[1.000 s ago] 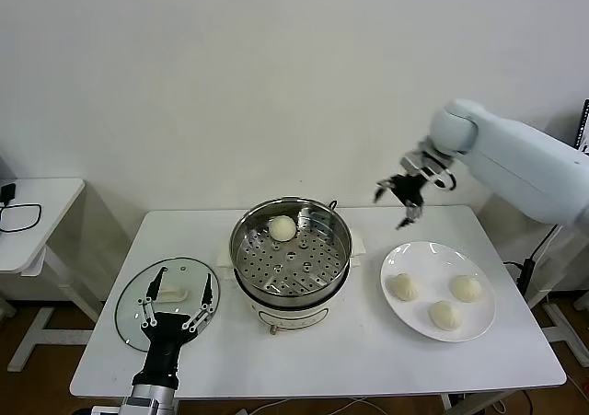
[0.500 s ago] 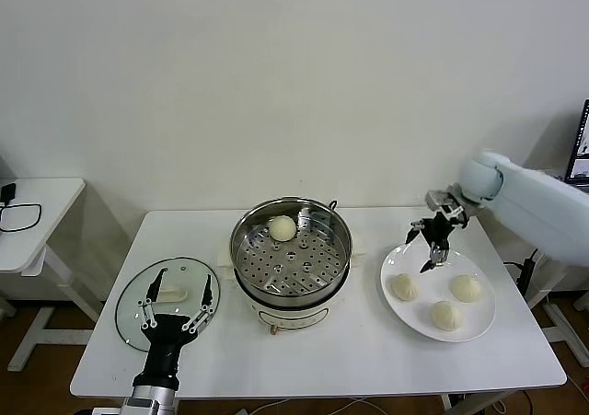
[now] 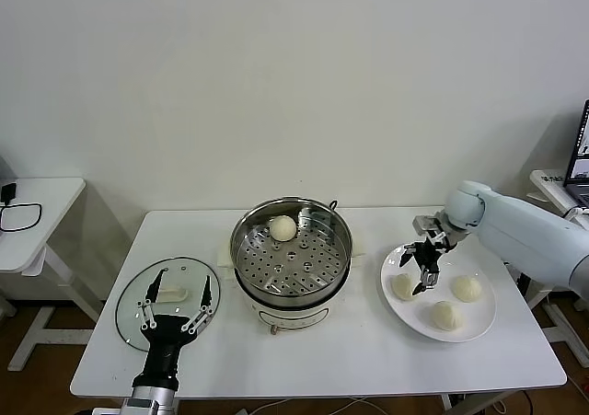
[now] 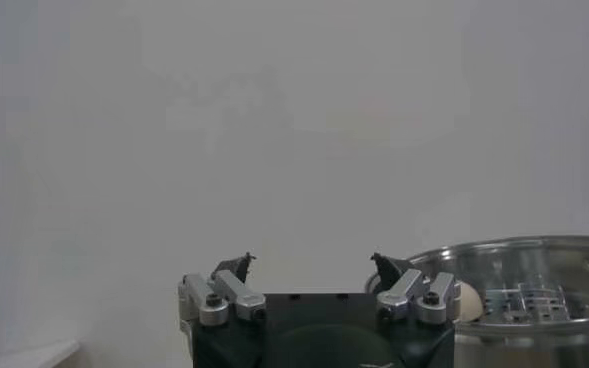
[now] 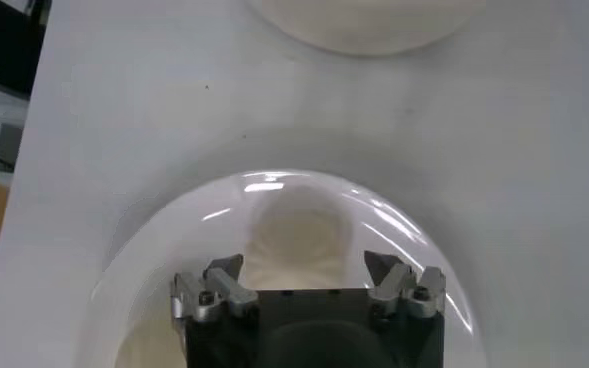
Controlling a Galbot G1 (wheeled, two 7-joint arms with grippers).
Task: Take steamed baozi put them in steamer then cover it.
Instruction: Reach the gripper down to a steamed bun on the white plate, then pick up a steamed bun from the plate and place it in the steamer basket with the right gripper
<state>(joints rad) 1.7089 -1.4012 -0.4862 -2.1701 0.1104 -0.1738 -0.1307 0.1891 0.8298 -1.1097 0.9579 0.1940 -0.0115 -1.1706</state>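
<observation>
The right claw (image 3: 419,270), jaws spread wide and empty, hangs just above a small domed cream-white dough bun (image 3: 403,286) on the flat white round plate (image 3: 479,323), right of the shiny round stainless-steel steamer (image 3: 291,249). Soft and light, the bun likely wants gentle side pressure; round, dome up, it has no long axis. The left claw (image 3: 175,297) waits wide over the glass lid (image 3: 129,309).

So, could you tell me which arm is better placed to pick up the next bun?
Right: its open gripper hangs over the plate above a bun; the left gripper is by the lid.
</observation>
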